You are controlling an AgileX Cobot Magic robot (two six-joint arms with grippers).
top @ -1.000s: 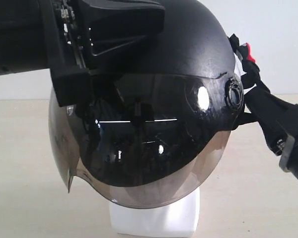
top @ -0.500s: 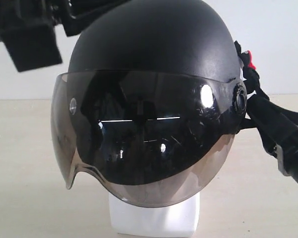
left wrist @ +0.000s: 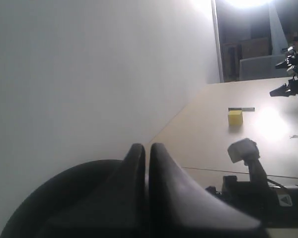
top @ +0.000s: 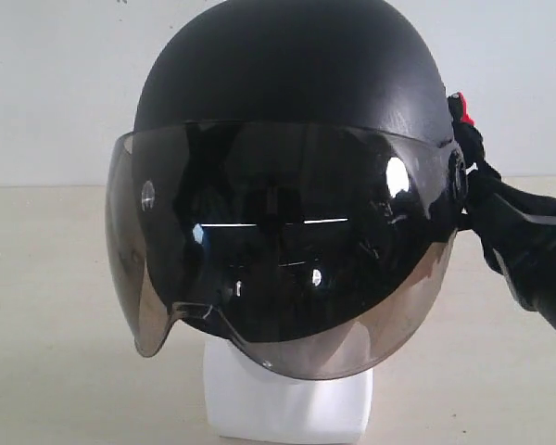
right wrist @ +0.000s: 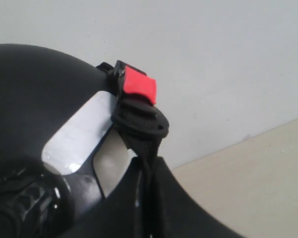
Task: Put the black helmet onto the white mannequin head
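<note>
Black and matte, the rounded open-face helmet (top: 296, 65) sits over the white foam mannequin head (top: 287, 408). Only the head's squarish base shows beneath the smoky-brown tinted visor (top: 278, 250), standing on the pale beige table (top: 46, 324). Whether the shell is fully seated cannot be told, since the visor hides the face.

The right tool (right wrist: 148, 171) is clamped on the black webbing strap (right wrist: 139, 124) just below the small red buckle (right wrist: 139, 85), at the helmet's side. The left tool (left wrist: 148, 151) is out of the exterior view. Its fingers (left wrist: 134, 168) are pressed together on nothing, with a dark rounded shape, likely the crown, beside them.

The step in hand looks like adjusting the helmet by the strap. To let go well afterwards, the right tool should spread wide before it moves, so the strap drops free, then back off sideways from the shell. A pull on a snagged strap could twist the helmet or tip the light foam head.
</note>
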